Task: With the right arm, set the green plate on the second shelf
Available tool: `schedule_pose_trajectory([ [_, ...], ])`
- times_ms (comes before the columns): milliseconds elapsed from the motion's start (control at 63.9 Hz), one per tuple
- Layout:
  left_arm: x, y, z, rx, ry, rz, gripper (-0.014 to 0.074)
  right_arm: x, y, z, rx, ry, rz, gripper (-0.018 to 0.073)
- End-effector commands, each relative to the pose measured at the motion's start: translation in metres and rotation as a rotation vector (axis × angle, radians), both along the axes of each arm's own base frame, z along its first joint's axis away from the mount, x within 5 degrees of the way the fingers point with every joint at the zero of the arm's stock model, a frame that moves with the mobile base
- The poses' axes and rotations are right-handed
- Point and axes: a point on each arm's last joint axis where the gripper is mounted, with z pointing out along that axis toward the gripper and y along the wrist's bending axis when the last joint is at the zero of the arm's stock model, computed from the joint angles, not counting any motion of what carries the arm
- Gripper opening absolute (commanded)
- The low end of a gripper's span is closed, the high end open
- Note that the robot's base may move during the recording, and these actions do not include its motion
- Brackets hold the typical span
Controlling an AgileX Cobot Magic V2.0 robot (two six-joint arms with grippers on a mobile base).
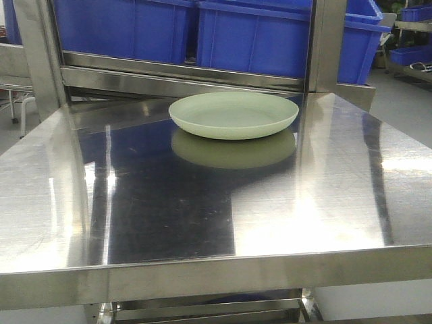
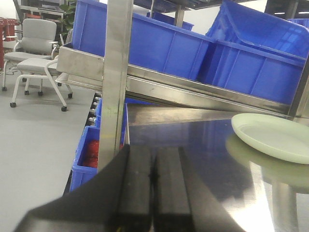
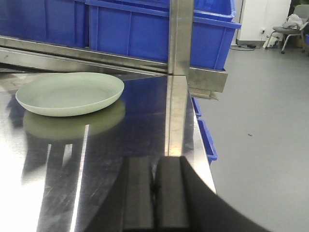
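Observation:
The pale mint-green plate lies flat on the steel shelf top, toward its far side. It shows at the right of the left wrist view and at the left of the right wrist view. My right gripper is shut and empty, low over the steel surface, well to the near right of the plate. My left gripper is shut and empty, near the shelf's left edge, well to the near left of the plate. Neither arm shows in the front view.
Blue plastic bins sit on a tilted steel rack behind the plate. Steel uprights stand at the left and right. More blue bins sit below the left edge. Grey chairs stand on the floor at left.

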Motion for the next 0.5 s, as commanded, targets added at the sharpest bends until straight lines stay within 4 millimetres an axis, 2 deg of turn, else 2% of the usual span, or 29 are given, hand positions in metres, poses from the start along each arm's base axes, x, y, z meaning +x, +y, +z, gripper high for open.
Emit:
schedule_pose_trajectory([
  [0,0.000,0.000,-0.005,-0.017,-0.063,-0.001,0.0130,-0.003,0.000,0.015,0.008,-0.121,-0.002,0.0122],
  [157,0.000,0.000,-0.005,-0.017,-0.063,-0.001,0.0130,-0.004,-0.001,0.025,0.027,-0.237,-0.004,0.0122],
  [298,0.000,0.000,-0.005,-0.017,-0.063,-0.001,0.0130,-0.011,-0.002,0.044,0.150,-0.433,0.010,0.0122],
  [376,0.000,0.000,-0.005,-0.017,-0.063,-0.001,0.0130,-0.009,-0.001,0.049,0.267,-0.384,0.043,0.0122],
  [486,0.000,0.000,-0.005,-0.017,-0.063,-0.001,0.0130,-0.001,0.002,0.053,0.301,-0.238,0.071,0.0122],
])
